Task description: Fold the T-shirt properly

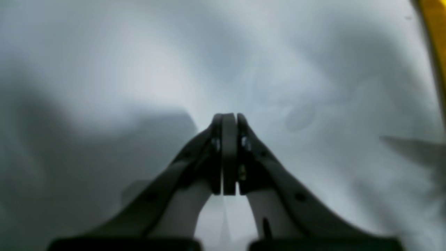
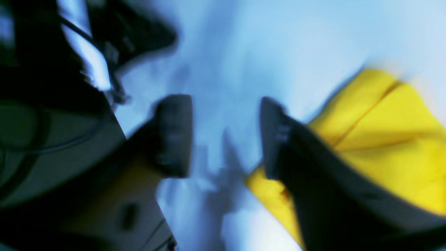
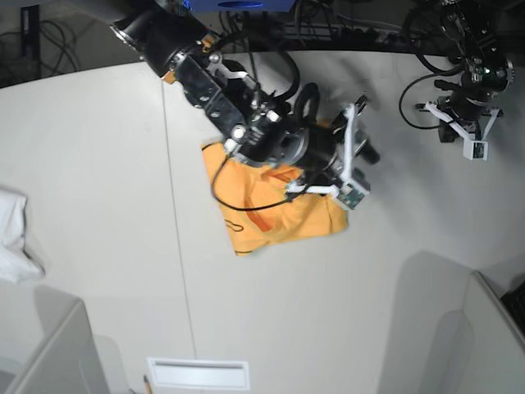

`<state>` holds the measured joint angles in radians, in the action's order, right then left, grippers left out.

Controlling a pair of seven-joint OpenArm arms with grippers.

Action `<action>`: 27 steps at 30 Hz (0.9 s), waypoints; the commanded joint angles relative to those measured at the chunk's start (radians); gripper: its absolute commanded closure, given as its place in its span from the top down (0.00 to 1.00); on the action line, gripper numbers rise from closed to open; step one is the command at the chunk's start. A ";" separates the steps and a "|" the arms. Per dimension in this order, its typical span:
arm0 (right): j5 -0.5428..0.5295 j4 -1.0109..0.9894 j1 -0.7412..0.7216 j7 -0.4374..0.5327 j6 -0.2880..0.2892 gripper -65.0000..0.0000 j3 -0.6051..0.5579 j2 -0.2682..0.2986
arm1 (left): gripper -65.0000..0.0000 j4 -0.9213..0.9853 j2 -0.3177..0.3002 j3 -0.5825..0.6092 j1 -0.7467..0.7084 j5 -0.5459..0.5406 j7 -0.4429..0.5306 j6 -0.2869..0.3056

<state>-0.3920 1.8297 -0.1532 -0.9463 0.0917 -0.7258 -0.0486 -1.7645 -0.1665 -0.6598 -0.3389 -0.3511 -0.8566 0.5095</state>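
The T-shirt (image 3: pixel 275 213) lies as a light-orange folded bundle in the middle of the white table (image 3: pixel 98 164), with thin black curved marks on its front. In the base view my right arm reaches over its upper part. My right gripper (image 3: pixel 365 152) hangs just past the shirt's upper right corner. The blurred right wrist view shows that gripper (image 2: pixel 226 136) open, with only bare table between the fingers. The yellow T-shirt (image 2: pixel 383 139) sits beside and behind one finger. My left gripper (image 1: pixel 229 118) is shut on nothing above bare table, far off at the back right (image 3: pixel 463 123).
A small white cloth (image 3: pixel 12 238) lies at the table's left edge. A white rectangular plate (image 3: pixel 197 373) sits near the front edge. Grey panels stand at the front left (image 3: pixel 49 353) and front right (image 3: pixel 459 328). Cables (image 3: pixel 328 29) run along the back.
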 commanded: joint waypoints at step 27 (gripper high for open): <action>0.018 -0.199 0.016 -0.026 -0.093 0.00 0.259 0.077 | 0.00 -0.045 -0.006 -0.004 -0.022 -0.012 0.020 0.008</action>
<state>-0.3614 1.6138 -0.1184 -0.9871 -0.0071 -0.4648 0.0353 -1.7897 -0.1604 -0.6601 -0.3630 -0.3485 -0.8562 0.5137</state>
